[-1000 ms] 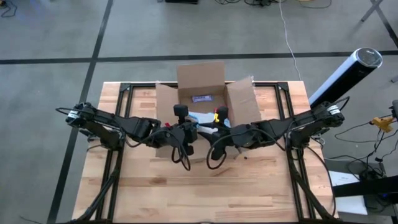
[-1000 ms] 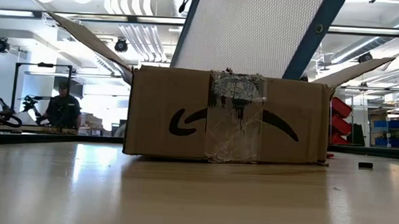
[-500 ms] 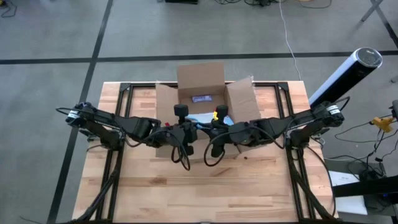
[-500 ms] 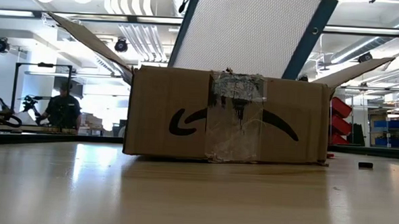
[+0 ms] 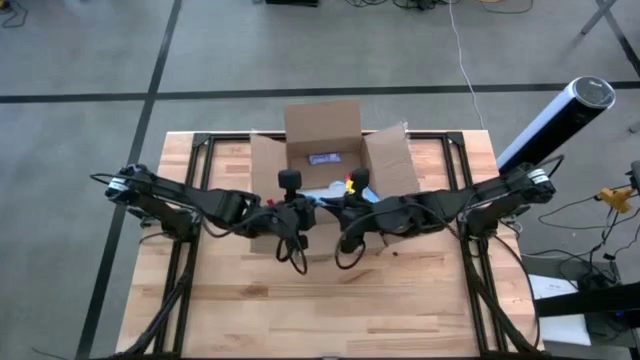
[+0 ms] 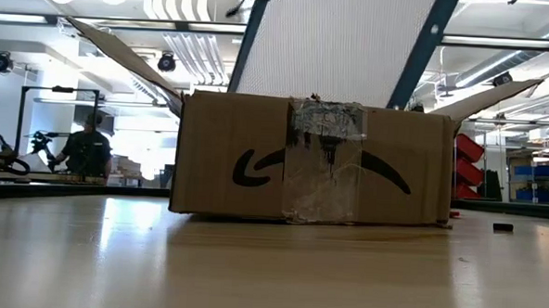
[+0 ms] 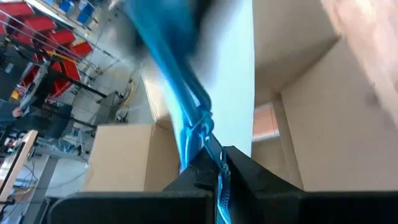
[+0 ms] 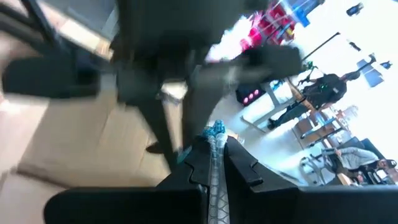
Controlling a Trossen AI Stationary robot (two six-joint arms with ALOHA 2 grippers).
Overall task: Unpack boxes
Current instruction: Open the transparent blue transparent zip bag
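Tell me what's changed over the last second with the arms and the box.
The right gripper has stayed next to the left gripper over the open box. Both stay shut on the blue-edged pouch. In the low view the pouch has tipped slightly. The box hasn't moved.

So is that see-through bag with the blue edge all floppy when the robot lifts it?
Probably floppy: the clear pouch hangs thin between the left gripper and right gripper, each pinching an edge. Likely light, too. It may be slippery, being smooth plastic.
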